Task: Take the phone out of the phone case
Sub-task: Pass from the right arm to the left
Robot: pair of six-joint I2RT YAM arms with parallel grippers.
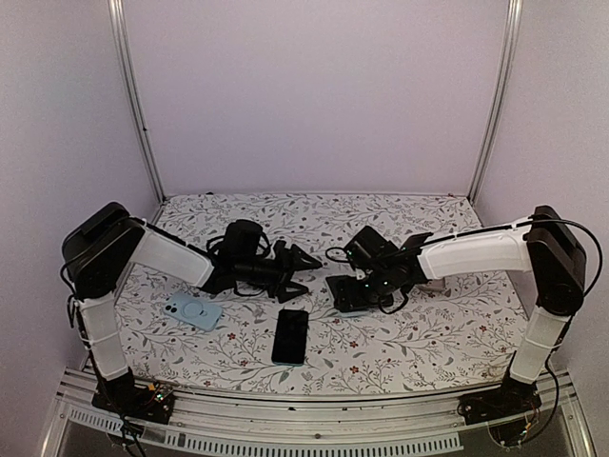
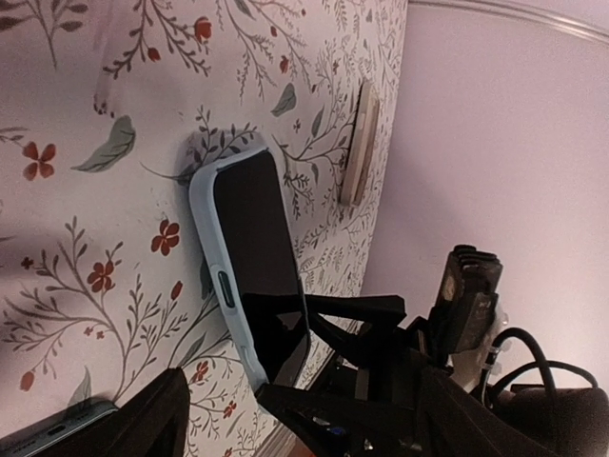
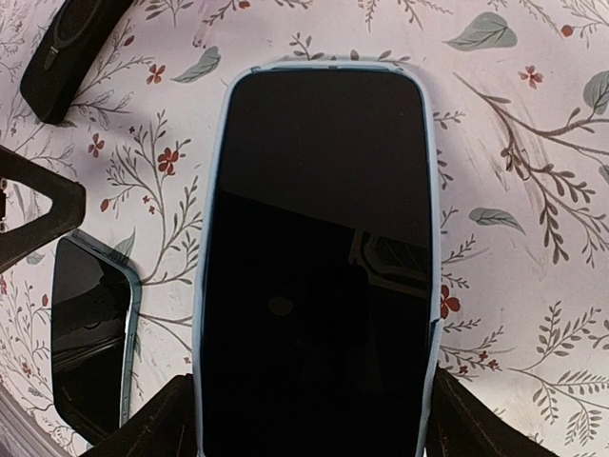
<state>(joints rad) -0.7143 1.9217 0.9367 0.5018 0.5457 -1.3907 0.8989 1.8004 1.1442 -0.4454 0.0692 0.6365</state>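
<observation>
So the cased phone [image 3: 319,267] is clamped at its sides by the right pincer [image 3: 314,414], bottom of frame, jaws spread wide. The left pincer [image 1: 310,275] is seen open, nothing held, mid-frame above the worktop [image 1: 428,333].

We view a table covered by a white cloth [image 1: 457,333] printed with grey-green leaves and small red flowers. Plain pale lilac panels enclose it: a far wall [image 1: 314,95], a left wall [image 1: 57,114] and a right wall [image 1: 561,105]. Two slanted metal posts, left [image 1: 134,95] and right [image 1: 496,95], mark the far corners. A slotted metal rail [image 1: 314,405] runs along the near edge. Light is even and soft, casting faint shadows.
</observation>
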